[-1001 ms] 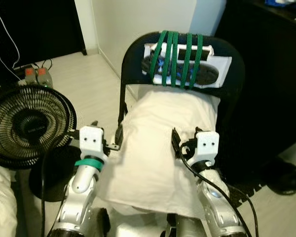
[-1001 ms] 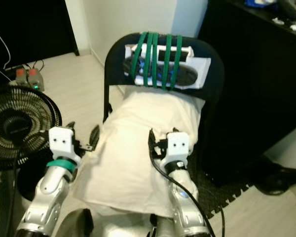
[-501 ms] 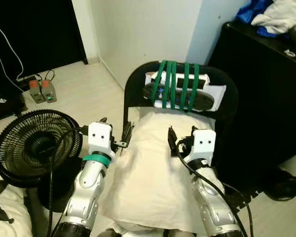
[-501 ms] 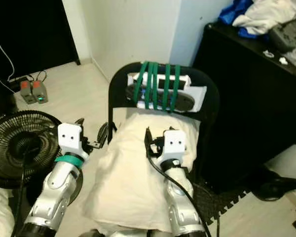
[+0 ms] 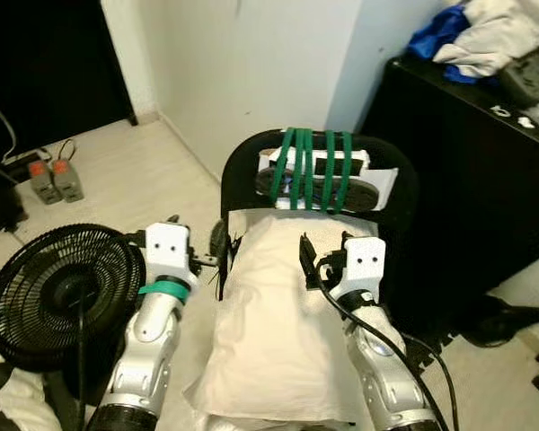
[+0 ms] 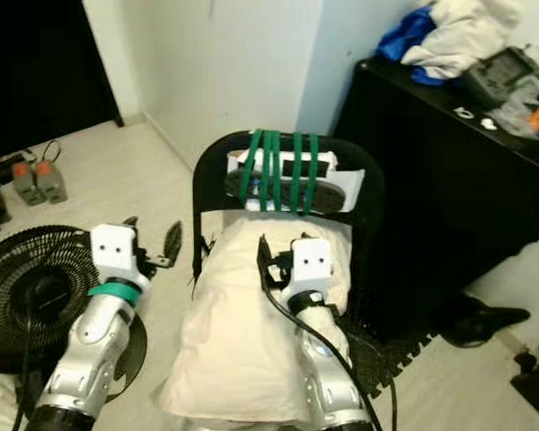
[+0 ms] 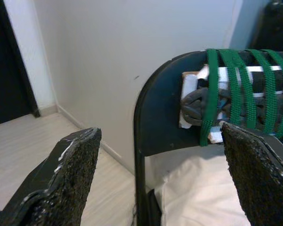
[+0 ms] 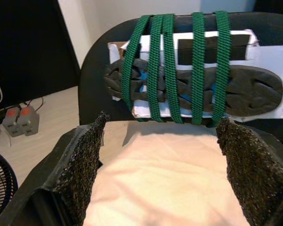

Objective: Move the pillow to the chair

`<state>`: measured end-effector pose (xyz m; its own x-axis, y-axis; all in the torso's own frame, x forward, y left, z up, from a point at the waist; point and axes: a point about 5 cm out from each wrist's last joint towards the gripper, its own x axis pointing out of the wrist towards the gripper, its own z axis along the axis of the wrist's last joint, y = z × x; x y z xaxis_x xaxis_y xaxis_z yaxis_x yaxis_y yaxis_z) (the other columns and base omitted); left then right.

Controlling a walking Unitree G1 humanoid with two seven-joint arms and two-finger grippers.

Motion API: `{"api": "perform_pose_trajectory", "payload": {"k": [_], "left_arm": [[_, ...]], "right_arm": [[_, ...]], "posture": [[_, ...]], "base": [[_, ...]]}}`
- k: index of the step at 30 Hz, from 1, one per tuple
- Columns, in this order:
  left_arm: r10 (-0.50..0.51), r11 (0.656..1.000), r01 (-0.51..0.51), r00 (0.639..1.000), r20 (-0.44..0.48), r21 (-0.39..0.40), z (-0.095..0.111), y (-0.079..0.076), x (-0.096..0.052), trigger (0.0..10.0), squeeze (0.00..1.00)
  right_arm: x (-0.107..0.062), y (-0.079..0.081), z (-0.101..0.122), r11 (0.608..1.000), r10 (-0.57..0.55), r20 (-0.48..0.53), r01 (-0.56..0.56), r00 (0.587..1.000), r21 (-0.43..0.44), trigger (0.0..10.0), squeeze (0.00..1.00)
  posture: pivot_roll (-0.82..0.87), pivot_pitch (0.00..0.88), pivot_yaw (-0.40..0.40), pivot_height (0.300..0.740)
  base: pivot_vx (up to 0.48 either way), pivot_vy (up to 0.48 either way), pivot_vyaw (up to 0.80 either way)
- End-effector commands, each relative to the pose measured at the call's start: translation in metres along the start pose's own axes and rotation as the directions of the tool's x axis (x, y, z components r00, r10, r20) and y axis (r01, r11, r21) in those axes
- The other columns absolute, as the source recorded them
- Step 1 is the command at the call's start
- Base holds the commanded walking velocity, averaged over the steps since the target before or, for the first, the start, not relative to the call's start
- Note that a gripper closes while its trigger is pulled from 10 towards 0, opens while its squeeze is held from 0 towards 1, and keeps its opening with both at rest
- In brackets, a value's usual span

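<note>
At your left, a black fan (image 5: 58, 296) stands on the floor. The left pincer (image 5: 217, 262), released, hangs beside the black chair (image 5: 251, 162). The white pillow (image 5: 278, 341) lies on the chair seat. The right pincer (image 5: 307, 263), released, hovers above the pillow.

the chair (image 5: 242, 171) seat is hidden under the pillow (image 5: 269, 350), and the pillow's near edge is cut off by the bottom of the eye views, partly behind the right arm (image 5: 377, 368). the chair back's middle is covered by green straps (image 5: 316, 168) binding a dark shoe sole, and the fan (image 5: 54, 296) runs off the left edge. in the left wrist view the left gripper (image 7: 160, 174) shows its two fingers (image 7: 66, 174) cropped at the bottom edge; the clothes (image 6: 449, 36) on the black cabinet (image 6: 431, 180) are cut off at the top.
</note>
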<state>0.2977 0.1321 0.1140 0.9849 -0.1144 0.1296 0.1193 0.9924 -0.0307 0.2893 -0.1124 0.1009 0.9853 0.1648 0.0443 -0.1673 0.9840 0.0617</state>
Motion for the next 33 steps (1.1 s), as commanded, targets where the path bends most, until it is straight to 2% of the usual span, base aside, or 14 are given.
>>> {"api": "perform_pose_trajectory", "payload": {"k": [1, 2, 4, 6, 10, 15, 19, 21, 23, 25, 30, 33], "left_arm": [[0.019, 1.000, -0.019, 0.999, -0.044, 0.012, -0.012, 0.002, -0.007, 10.0, 0.00], [0.020, 1.000, -0.020, 0.999, -0.049, 0.002, -0.011, 0.002, -0.007, 10.0, 0.00], [0.017, 1.000, -0.015, 0.998, -0.054, 0.027, -0.013, 0.002, -0.010, 10.0, 0.00], [0.025, 0.999, -0.023, 0.998, -0.065, 0.040, -0.016, 0.004, -0.016, 10.0, 0.00], [0.062, 0.998, -0.060, 0.994, -0.086, 0.031, -0.022, 0.010, -0.023, 10.0, 0.00], [0.074, 0.997, -0.072, 0.991, -0.107, 0.019, -0.027, 0.011, -0.027, 10.0, 0.00], [0.086, 0.996, -0.083, 0.982, -0.167, 0.026, -0.043, 0.012, -0.033, 10.0, 0.00], [0.086, 0.996, -0.083, 0.982, -0.167, 0.026, -0.043, 0.012, -0.033, 10.0, 0.00], [0.091, 0.996, -0.091, 0.985, -0.150, 0.008, -0.040, 0.014, -0.031, 10.0, 0.00], [0.094, 0.996, -0.094, 0.984, -0.149, 0.012, -0.039, 0.015, -0.029, 10.0, 0.00], [0.117, 0.993, -0.118, 0.979, -0.168, 0.005, -0.043, 0.014, -0.028, 10.0, 0.00], [0.120, 0.991, -0.127, 0.979, -0.163, -0.031, -0.040, 0.013, -0.028, 10.0, 0.00]], "right_arm": [[-0.004, 0.002, -0.012, 1.000, 0.015, -0.064, -0.015, 0.998, 0.005, 10.0, 0.00], [-0.004, 0.004, -0.015, 0.999, 0.037, -0.077, -0.034, 0.996, 0.033, 10.0, 0.00], [-0.006, 0.006, -0.020, 0.998, 0.056, -0.104, -0.054, 0.993, 0.019, 10.0, 0.00], [-0.010, 0.008, -0.028, 0.997, 0.073, -0.129, -0.070, 0.989, 0.023, 10.0, 0.00], [-0.013, 0.009, -0.037, 0.997, 0.064, -0.164, -0.054, 0.984, 0.063, 10.0, 0.00], [-0.013, 0.007, -0.043, 0.997, 0.055, -0.197, -0.044, 0.979, 0.063, 10.0, 0.00], [-0.011, 0.008, -0.055, 0.995, 0.060, -0.251, -0.037, 0.966, 0.097, 10.0, 0.00], [-0.011, 0.008, -0.055, 0.995, 0.060, -0.251, -0.037, 0.966, 0.097, 10.0, 0.00], [-0.005, 0.006, -0.050, 0.989, 0.033, -0.214, -0.001, 0.976, 0.148, 10.0, 0.00], [-0.003, 0.008, -0.047, 0.989, 0.043, -0.196, -0.014, 0.980, 0.145, 10.0, 0.00], [-0.003, 0.013, -0.052, 0.990, 0.083, -0.230, -0.055, 0.970, 0.128, 10.0, 0.00], [-0.002, 0.017, -0.052, 0.983, 0.103, -0.238, -0.062, 0.966, 0.175, 10.0, 0.00]], "posture": [[0.01, 0.024, 0.027, 0.740], [0.02, 0.038, 0.012, 0.740], [0.03, 0.055, 0.008, 0.740], [0.03, 0.024, -0.001, 0.740], [0.04, 0.030, 0.000, 0.740], [0.06, 0.039, -0.018, 0.740], [0.06, 0.054, -0.009, 0.740], [0.06, 0.054, -0.009, 0.740], [0.06, 0.038, -0.027, 0.740], [0.06, 0.034, -0.027, 0.740], [0.07, 0.037, -0.049, 0.740], [0.06, 0.043, -0.027, 0.740]], "base": [[0.000, 0.000, 0.00], [0.000, 0.000, 0.00], [0.000, 0.000, 0.00], [0.000, 0.000, 0.00], [0.000, 0.000, 0.00], [0.000, 0.000, 0.00], [0.000, 0.000, 0.00], [0.000, 0.000, 0.00], [0.000, 0.000, 0.00], [0.000, 0.000, 0.00], [0.000, 0.000, 0.00], [0.000, 0.000, 0.00]]}}
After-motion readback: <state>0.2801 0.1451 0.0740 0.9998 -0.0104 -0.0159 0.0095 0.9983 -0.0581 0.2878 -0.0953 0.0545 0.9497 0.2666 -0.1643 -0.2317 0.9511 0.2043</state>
